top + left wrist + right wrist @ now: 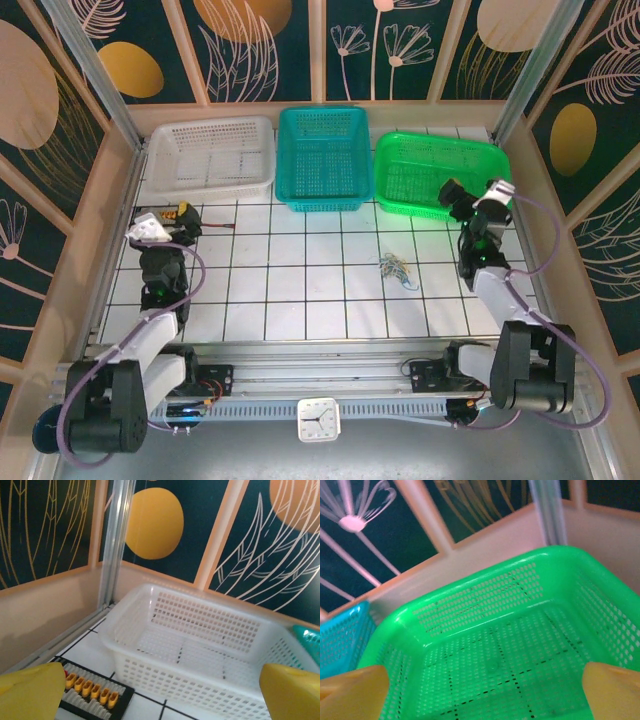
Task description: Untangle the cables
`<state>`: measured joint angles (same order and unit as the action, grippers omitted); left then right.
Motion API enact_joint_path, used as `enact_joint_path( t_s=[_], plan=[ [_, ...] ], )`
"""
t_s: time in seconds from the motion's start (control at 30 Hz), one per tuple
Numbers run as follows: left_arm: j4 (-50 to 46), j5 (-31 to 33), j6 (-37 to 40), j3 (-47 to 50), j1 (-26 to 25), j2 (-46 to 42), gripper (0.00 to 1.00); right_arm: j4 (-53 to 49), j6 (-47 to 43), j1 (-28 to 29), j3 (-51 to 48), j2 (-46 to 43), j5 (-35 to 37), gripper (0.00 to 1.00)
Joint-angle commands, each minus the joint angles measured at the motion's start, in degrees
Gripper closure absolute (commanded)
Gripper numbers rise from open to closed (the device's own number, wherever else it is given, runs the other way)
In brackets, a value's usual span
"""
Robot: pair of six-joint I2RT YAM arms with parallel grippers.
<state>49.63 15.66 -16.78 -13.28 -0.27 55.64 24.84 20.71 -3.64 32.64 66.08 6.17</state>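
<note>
Top external view: the knot of thin whitish-grey and blue cables point(397, 268) lies right of centre on the white tiled table point(300, 290), apart from the left gripper point(186, 217) and the right gripper point(450, 192).

Left wrist view: the jaws are spread, and the white perforated plastic basket point(200, 630) is ahead.

Right wrist view: the jaws are spread above the green perforated plastic basket point(495, 645).

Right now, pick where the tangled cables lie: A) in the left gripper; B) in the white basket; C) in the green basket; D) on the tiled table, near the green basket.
D: the cables lie loose on the tiled table, outside the green basket.
</note>
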Motion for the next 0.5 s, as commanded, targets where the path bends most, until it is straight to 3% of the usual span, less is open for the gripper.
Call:
enact_joint_path(
  t_s=[0.0, 0.23, 0.37, 0.47],
  plan=[
    [-11.7, -4.2, -7.6, -4.2, 0.3, -3.6, 0.01, -18.6, 9.6, -0.6, 4.8, -1.7, -0.4, 0.01],
    [-24.3, -18.0, -15.9, -12.7, 0.0, -3.0, 0.01, -23.0, 7.6, 2.1, 1.8, -8.0, -18.3, 0.01],
    [-28.5, -21.1, -17.4, -15.8, -3.3, -2.6, 0.01, -26.0, 8.1, 6.8, -1.4, -11.6, -19.3, 0.02],
    [-28.8, -19.6, -19.3, -17.0, -9.5, -1.1, 0.01, -27.7, 9.0, 11.4, -3.3, -12.1, -18.0, 0.03]
  ],
)
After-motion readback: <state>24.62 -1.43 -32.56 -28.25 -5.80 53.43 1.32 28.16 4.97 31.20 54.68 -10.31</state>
